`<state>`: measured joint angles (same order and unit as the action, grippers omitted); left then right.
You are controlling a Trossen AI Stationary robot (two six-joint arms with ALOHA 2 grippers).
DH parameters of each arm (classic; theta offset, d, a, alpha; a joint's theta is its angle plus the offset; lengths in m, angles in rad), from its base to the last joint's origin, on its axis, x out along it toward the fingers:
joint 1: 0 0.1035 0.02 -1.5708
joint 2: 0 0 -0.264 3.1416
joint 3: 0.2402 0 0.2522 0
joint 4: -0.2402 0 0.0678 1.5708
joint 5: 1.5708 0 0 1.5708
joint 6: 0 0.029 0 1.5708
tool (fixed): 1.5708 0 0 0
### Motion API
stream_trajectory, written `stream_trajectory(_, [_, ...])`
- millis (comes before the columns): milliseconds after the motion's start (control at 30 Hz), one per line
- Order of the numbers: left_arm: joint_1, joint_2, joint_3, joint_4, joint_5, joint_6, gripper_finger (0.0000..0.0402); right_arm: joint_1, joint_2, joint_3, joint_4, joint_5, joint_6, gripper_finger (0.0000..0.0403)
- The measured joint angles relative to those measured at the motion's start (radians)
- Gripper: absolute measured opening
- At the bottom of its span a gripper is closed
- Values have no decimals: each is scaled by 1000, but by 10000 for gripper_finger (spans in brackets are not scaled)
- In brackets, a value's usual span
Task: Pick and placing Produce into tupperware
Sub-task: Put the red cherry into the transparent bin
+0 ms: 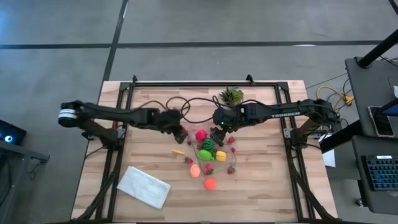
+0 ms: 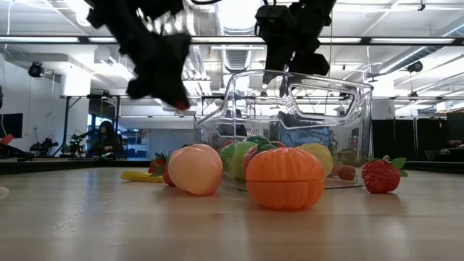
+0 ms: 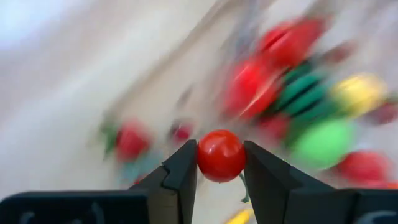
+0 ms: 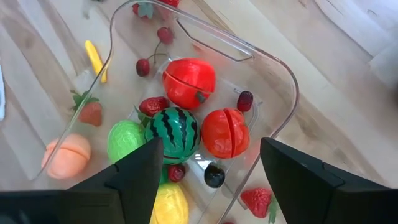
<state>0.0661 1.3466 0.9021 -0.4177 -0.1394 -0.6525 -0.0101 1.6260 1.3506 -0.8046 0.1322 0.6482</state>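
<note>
While the left end effector (image 3: pixel 221 177) hangs above the tabletop (image 1: pixel 149 112) with its two fingers (image 3: pixel 180 171) closed narrow on a small round red fruit (image 3: pixel 221 155), the right end effector (image 4: pixel 211 168) is positioned directly over the tupperware (image 4: pixel 283 74) with its fingers spread wide and nothing between them. In the high view the left end effector (image 1: pixel 180 129) is just beside the tupperware's left side, and the right end effector (image 1: pixel 219 127) is at the container's far edge. Below the right end effector the clear container holds a striped dark green watermelon (image 4: pixel 175 132), two red halved fruits (image 4: pixel 189 82), a lime green fruit (image 4: pixel 125 140), a yellow fruit (image 4: pixel 169 204), a strawberry (image 4: pixel 153 106) and several small dark berries. Outside the container wall, on the tabletop, lie a peach-coloured fruit (image 4: pixel 66 155), a loose strawberry (image 4: pixel 91 113), a thin yellow piece (image 4: pixel 94 59) and a pair of cherries (image 4: pixel 144 67). In the low view an orange fruit (image 2: pixel 286 177) and the peach-coloured fruit stand in front of the container, between it and the camera. A small spiky green potted plant (image 1: pixel 231 95) stands just behind the right end effector, dark cables (image 1: pixel 186 102) loop across the far tabletop, and a white folded cloth (image 1: pixel 143 186) lies well apart from both end effectors at the near left.
</note>
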Motion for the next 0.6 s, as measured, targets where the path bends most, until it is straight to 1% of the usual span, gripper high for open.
stream_trajectory(133, [-16,-82,-7,194,-3,167,97,0,0,0,-1,3,-21,260])
stream_trajectory(200, [-20,-91,-8,277,2,193,97,0,0,-1,-12,27,-13,260])
stream_trajectory(233, [-22,-91,-8,308,10,190,97,0,-3,-1,-25,57,14,260])
stream_trajectory(300, [-22,-74,-9,336,42,167,97,2,-20,-4,-62,161,100,260])
stream_trajectory(433, [-23,-12,-8,352,132,85,97,36,-113,-5,-141,495,260,260])
stream_trajectory(500, [-27,24,-7,409,169,82,97,68,-172,-5,-161,636,279,260])
stream_trajectory(533, [-27,39,-9,424,185,81,97,83,-203,-5,-160,686,269,260])
stream_trajectory(600, [-28,80,-4,502,216,72,99,104,-260,-10,-159,729,210,260])
